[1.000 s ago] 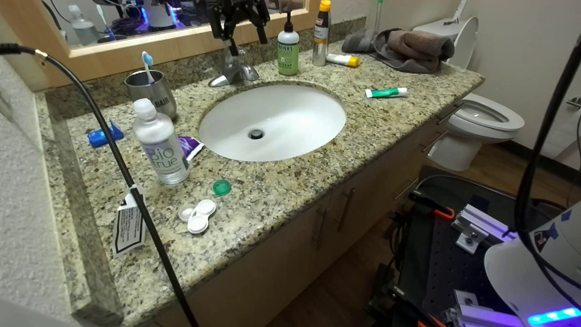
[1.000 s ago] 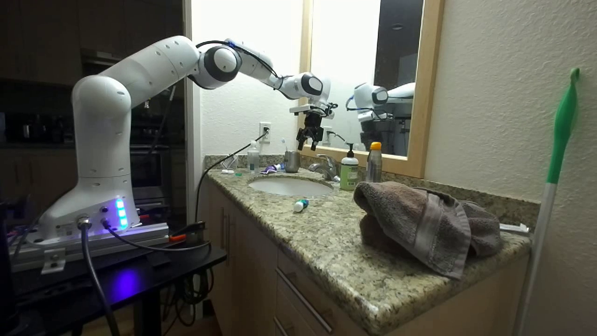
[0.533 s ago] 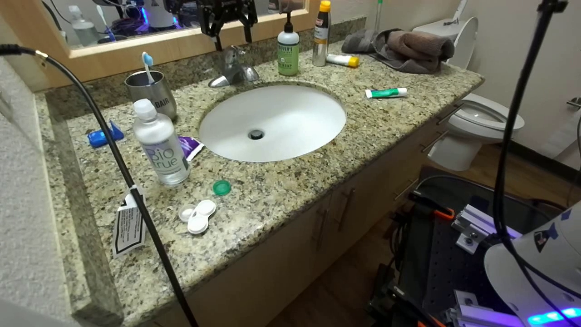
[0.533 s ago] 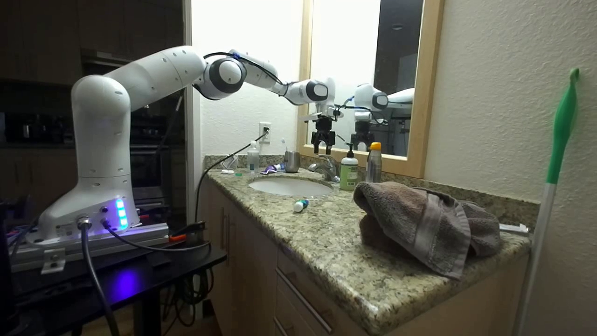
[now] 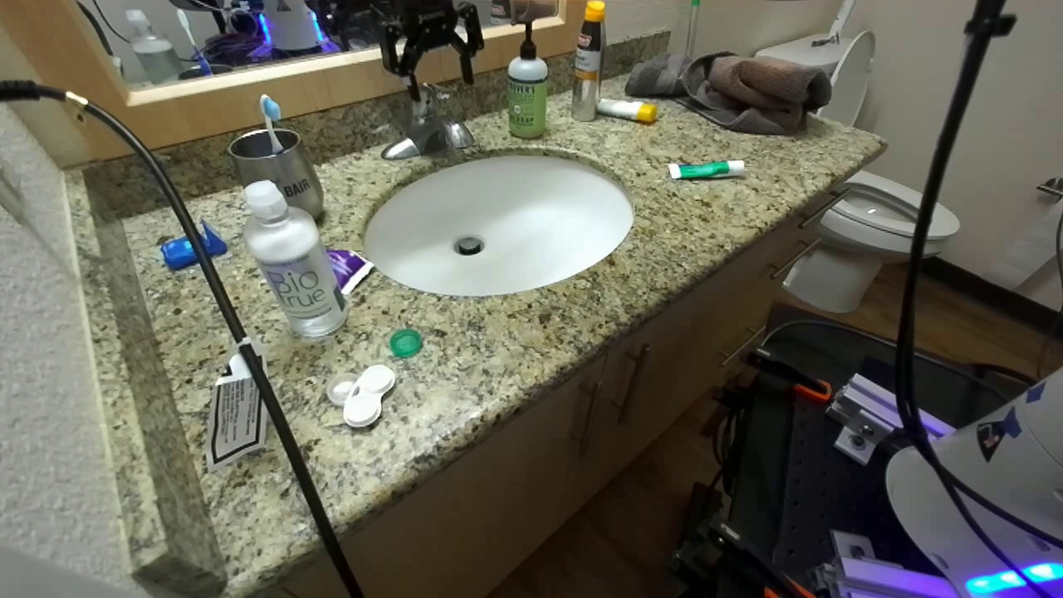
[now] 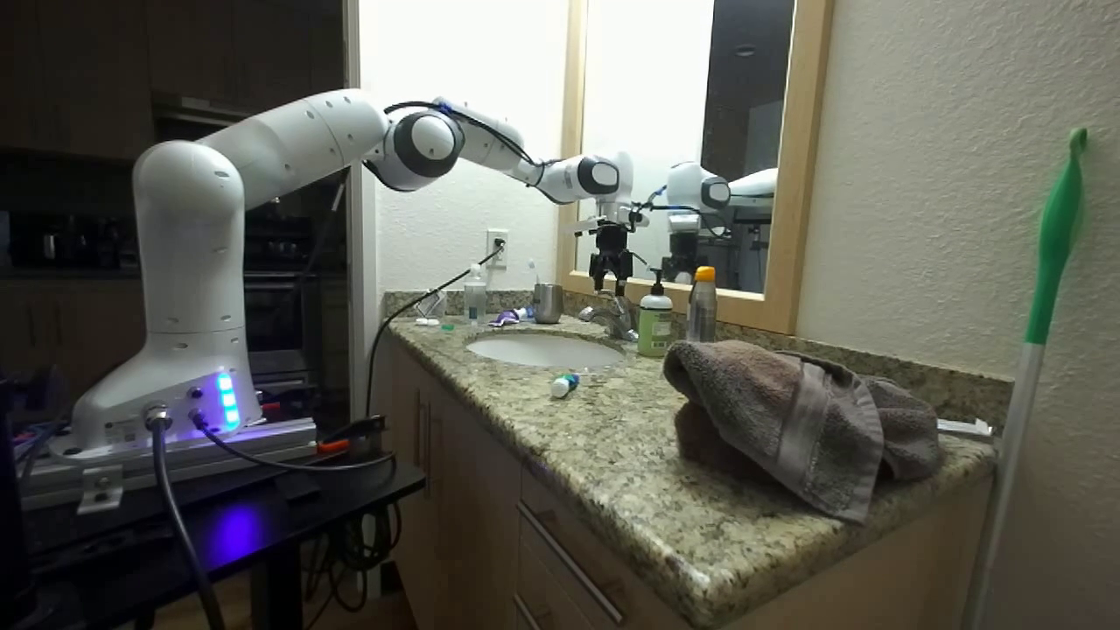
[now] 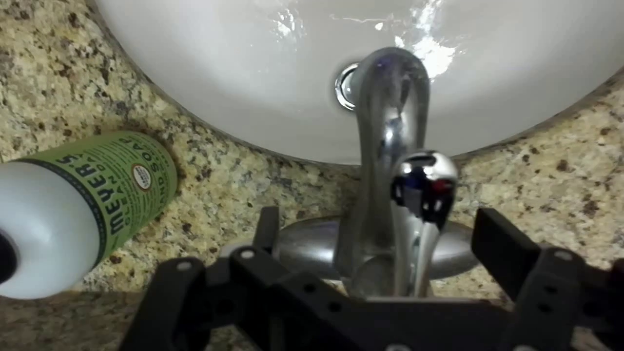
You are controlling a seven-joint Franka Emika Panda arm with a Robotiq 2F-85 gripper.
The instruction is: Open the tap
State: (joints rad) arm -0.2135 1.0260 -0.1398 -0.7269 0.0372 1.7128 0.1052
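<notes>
The tap (image 7: 370, 219) stands near the back edge of the bench (image 5: 515, 332), between that edge and the basin (image 5: 540, 216). No stream shows under its spout (image 7: 390, 112), so I take it to be unopened. The gripper (image 7: 378, 224) is spread wide and holds nothing; in the wrist view its fingers (image 7: 504, 253) stand to either side of the lever (image 7: 421, 219). Whether either one brushes metal, I can't tell.

The step in hand is likely taking hold of that lever. It looks off-centre, nearer the finger away from the soap bottle (image 7: 92, 209) — so shift a little along the back edge, away from the bottle, before closing. Squeeze softly, then follow the lever's own arc slowly; whether it lifts or swings isn't shown. Mind the mirror frame (image 5: 324, 83) rising behind the back edge.

The tap is polished metal, all curves: bowed spout, oval base, lever swelling to a round tip — slippery, I'd expect. The bench is glossy speckled stone, the basin a smooth white oval. A steel cup (image 5: 286, 178) stands further along the back edge; a nubbly grey towel (image 6: 787, 411) lies rumpled towards the opposite back corner.
</notes>
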